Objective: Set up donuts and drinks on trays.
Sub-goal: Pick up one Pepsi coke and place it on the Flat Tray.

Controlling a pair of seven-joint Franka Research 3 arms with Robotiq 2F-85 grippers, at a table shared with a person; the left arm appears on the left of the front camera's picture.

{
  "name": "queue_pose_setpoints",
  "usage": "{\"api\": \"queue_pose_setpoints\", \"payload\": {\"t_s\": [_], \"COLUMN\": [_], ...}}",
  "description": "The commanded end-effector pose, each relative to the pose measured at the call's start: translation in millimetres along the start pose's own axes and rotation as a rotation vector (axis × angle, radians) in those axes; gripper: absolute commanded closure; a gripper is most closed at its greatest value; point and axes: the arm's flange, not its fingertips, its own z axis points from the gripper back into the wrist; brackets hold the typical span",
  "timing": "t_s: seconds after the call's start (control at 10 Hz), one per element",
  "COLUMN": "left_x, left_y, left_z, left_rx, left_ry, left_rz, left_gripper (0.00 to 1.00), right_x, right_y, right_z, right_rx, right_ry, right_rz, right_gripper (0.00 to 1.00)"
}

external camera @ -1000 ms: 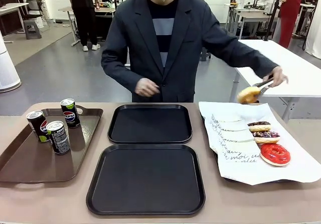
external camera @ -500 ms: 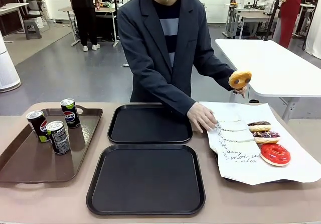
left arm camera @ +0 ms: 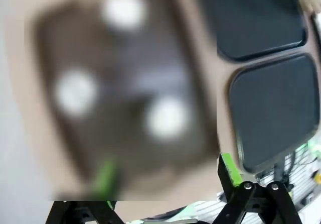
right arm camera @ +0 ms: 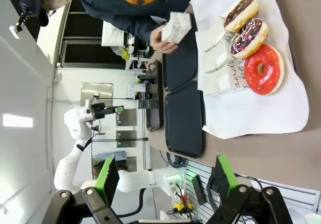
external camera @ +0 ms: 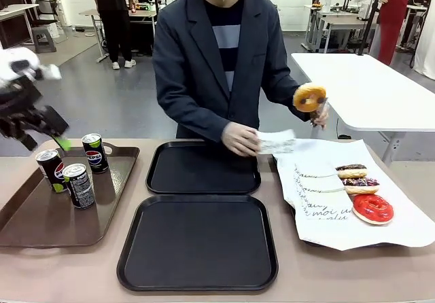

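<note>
The left gripper (external camera: pixel 42 138) has swung in over the left edge of the desk (external camera: pixel 340 272), fingers wide apart and empty, above the three drinks (external camera: pixel 78 185) on the brown tray (external camera: pixel 41 225); a can pickup looks to be starting. Both black trays (external camera: pixel 197 245) in the middle remain bare. The person's hand (external camera: pixel 239 138) has lifted a paper sleeve (external camera: pixel 275 141) off the white sheet (external camera: pixel 380 238), while the other hand (external camera: pixel 322 117) has raised a glazed donut (external camera: pixel 309 98), probably to sleeve it. Three iced donuts (external camera: pixel 360 184) stay near the right edge. The right gripper (right arm camera: pixel 165 184) hangs spread, holding nothing.
</note>
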Motion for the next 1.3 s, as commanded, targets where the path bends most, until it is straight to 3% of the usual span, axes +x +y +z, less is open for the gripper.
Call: {"api": "queue_pose_setpoints", "payload": {"t_s": [0.0, 0.3, 0.4, 1.1, 1.2], "left_x": [5.7, 6.1, 4.3, 4.9, 3.1], "left_y": [-18.5, -37.2, -33.8, -33.5, -35.7], "left_z": [-16.9, -42.6, -36.4, -37.4, -39.9], "left_rx": [0.1, 0.214, 0.131, 0.139, 0.201], "left_ry": [0.073, 0.056, 0.094, 0.087, 0.044], "left_rz": [-0.003, 0.015, -0.012, -0.003, 0.056], "left_gripper": [0.0, 0.0, 0.0, 0.0, 0.0], "right_x": [0.0, 0.0, 0.0, 0.0, 0.0], "right_y": [-0.8, -0.8, -0.8, -0.8, -0.8], "right_z": [0.4, 0.4, 0.4, 0.4, 0.4], "right_rx": [0.016, 0.016, 0.016, 0.016, 0.016], "right_ry": [-0.002, -0.002, -0.002, -0.002, -0.002], "right_rz": [0.01, 0.01, 0.01, 0.01, 0.01], "right_gripper": [0.0, 0.0, 0.0, 0.0, 0.0]}}
